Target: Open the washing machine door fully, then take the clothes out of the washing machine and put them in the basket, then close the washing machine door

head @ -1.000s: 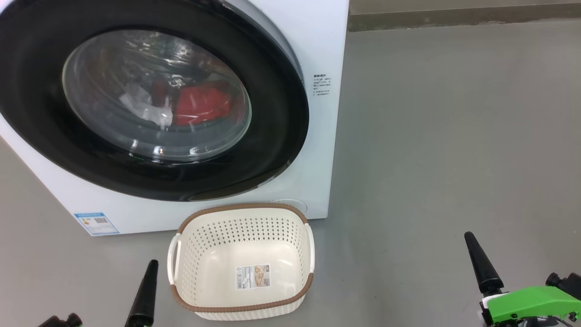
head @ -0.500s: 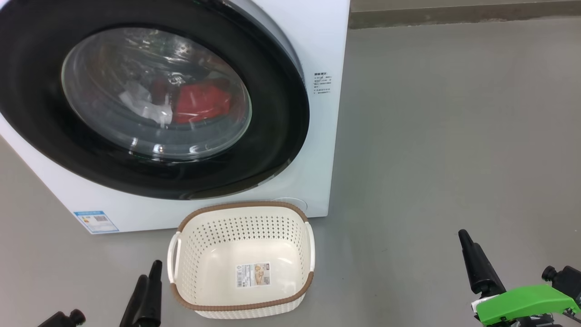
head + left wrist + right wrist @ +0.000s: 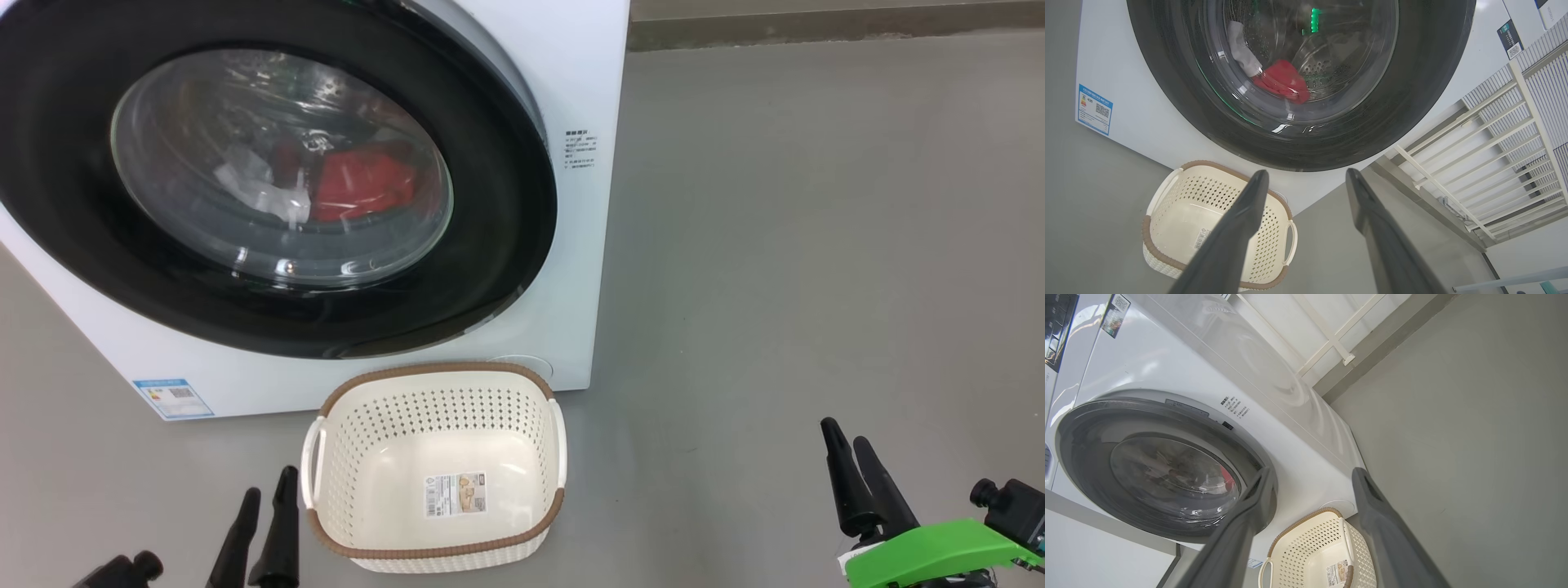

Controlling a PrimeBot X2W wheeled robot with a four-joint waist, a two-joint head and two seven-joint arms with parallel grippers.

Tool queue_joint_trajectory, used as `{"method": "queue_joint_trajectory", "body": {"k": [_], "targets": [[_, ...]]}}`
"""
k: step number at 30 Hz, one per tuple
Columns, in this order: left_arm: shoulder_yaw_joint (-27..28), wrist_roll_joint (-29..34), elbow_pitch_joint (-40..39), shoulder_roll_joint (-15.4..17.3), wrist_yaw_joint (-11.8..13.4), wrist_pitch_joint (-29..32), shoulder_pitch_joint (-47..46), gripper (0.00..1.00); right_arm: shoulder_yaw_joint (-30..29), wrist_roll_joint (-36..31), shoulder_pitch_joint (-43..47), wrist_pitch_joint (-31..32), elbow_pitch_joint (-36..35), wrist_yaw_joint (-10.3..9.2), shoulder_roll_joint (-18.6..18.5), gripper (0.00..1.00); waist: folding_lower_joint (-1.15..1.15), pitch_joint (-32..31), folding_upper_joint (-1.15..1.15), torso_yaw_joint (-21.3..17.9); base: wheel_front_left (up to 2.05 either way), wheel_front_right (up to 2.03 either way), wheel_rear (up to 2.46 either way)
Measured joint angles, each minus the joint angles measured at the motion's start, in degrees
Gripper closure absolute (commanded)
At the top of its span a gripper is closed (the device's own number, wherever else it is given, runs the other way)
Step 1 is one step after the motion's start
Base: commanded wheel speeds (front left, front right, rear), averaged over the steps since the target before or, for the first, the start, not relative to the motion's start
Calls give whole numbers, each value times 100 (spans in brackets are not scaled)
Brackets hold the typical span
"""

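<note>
Left gripper (image 3: 269, 483) stands at the lower left of my head view, fingers spread and grasping nothing, just beside the basket (image 3: 433, 371). Right gripper (image 3: 844, 433) is at the lower right, also released, over the floor (image 3: 816, 245) and well apart from the basket. The door (image 3: 498, 212) is closed on the washer (image 3: 588, 82), and I see the red and white clothes (image 3: 363, 186) behind its glass. The basket sits on the floor just before the washer, below the door.

From the left wrist, the fingers (image 3: 1237, 228) point toward the closed door (image 3: 1425, 81). The clothes (image 3: 1282, 81) lie low in the drum, and one finger crosses the basket (image 3: 1200, 185).

From the right wrist, the spread fingers (image 3: 1237, 531) frame the washer corner. The door (image 3: 1086, 465) is at left, and the basket (image 3: 1310, 543) is low between them.
</note>
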Motion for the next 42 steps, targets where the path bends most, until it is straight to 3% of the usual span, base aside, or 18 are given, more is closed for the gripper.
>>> {"method": "queue_joint_trajectory", "body": {"k": [42], "targets": [[64,2737,-222,10,-49,-711,106,0,175,-2264,230,-720,-359,0,-108,0,0,151,0,3,0,0,0]]}}
